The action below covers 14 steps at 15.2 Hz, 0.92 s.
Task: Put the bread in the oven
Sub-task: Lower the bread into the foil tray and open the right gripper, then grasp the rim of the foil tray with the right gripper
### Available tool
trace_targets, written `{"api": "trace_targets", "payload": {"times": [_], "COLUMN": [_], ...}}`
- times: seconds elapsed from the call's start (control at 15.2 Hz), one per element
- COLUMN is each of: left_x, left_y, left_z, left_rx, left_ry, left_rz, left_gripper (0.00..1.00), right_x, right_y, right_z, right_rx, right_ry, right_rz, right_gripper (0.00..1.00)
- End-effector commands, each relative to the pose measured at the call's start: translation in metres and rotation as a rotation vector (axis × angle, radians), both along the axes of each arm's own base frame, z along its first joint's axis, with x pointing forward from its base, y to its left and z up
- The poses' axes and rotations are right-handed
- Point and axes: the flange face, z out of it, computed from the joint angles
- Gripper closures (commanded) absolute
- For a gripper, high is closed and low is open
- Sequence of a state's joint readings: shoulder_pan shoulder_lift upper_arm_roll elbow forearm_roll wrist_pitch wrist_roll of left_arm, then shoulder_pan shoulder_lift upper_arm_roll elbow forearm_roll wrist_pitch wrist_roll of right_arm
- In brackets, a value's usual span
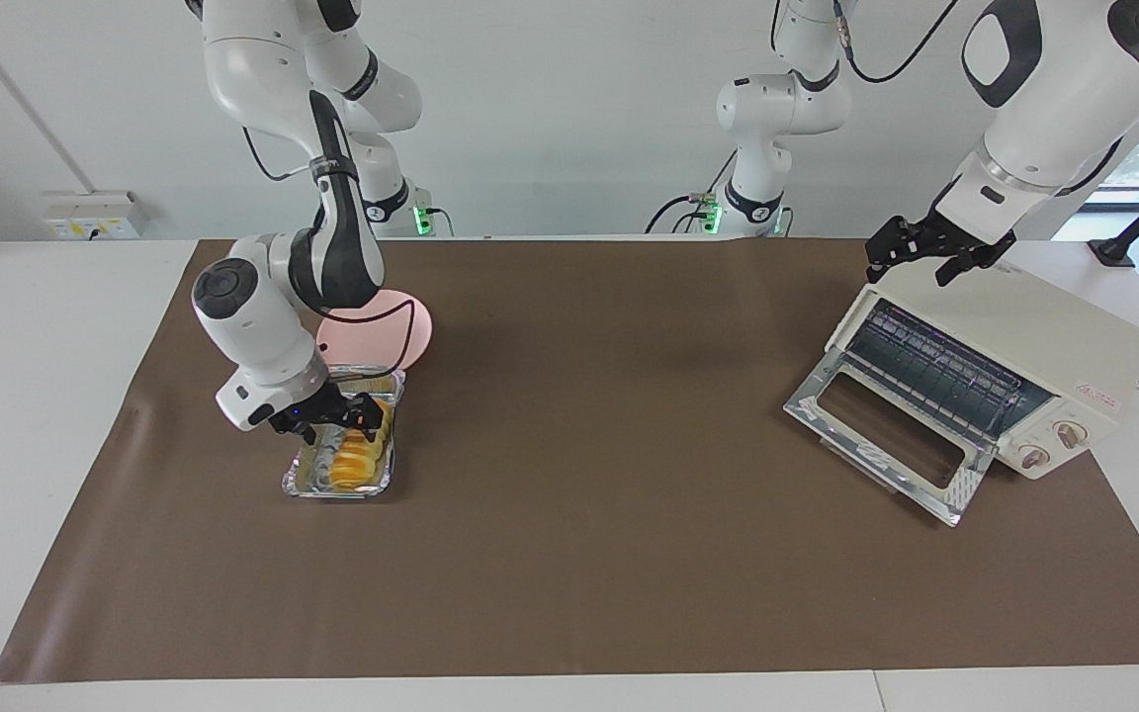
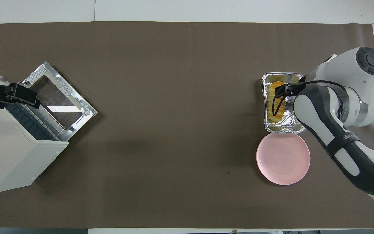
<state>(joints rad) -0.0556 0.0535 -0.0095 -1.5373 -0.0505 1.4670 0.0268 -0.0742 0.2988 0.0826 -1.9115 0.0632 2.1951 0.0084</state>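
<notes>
Jaws open on both: right gripper point(image 1: 337, 423) bent low over bread point(image 1: 360, 453) in foil tray point(image 2: 282, 127); left gripper point(image 1: 928, 255) over oven point(image 1: 1034, 346), wire rack plain from both views.

The right arm point(image 2: 333, 130) hides part of the foil tray point(image 2: 268, 123) in the overhead view, & its wire crosses the bread point(image 2: 276, 107). In the facing view the arm covers part of the pink plate point(image 1: 401, 331). The oven point(image 2: 8, 156) is cut off by the pic's edge in the overhead view. Its inside is partly in sight. The knobs point(image 1: 1049, 445) are too small to read.
</notes>
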Motion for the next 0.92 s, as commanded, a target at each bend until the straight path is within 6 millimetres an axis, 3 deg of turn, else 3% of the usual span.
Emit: {"api": "trace_targets", "payload": {"times": [0.0,0.4,0.46,0.72,0.79,0.86], "left_x": [-0.002,-0.002,-0.002,-0.002,-0.002,-0.002], "left_y": [0.004,0.004,0.004,0.004,0.004,0.004], "left_z": [0.006,0.006,0.006,0.006,0.006,0.006], "left_rx": [0.005,0.005,0.005,0.005,0.005,0.005], "left_ry": [-0.017,-0.017,-0.014,-0.015,-0.015,-0.017], "left_rz": [0.008,0.008,0.008,0.008,0.008,0.008], "left_gripper": [0.0,0.0,0.0,0.0,0.0,0.0], "right_x": [-0.003,-0.027,-0.031,-0.046,-0.046,-0.046], "right_y": [-0.02,-0.025,-0.025,-0.046,-0.047,-0.046], "right_z": [0.007,-0.016,-0.02,-0.033,-0.033,-0.033], "right_rx": [0.011,0.011,0.011,0.012,0.012,0.013], "right_ry": [0.014,0.058,0.066,0.056,0.056,0.056], "right_rz": [0.017,0.01,0.01,0.041,0.041,0.04], "right_gripper": [0.0,0.0,0.04,0.54,0.65,0.69]}}
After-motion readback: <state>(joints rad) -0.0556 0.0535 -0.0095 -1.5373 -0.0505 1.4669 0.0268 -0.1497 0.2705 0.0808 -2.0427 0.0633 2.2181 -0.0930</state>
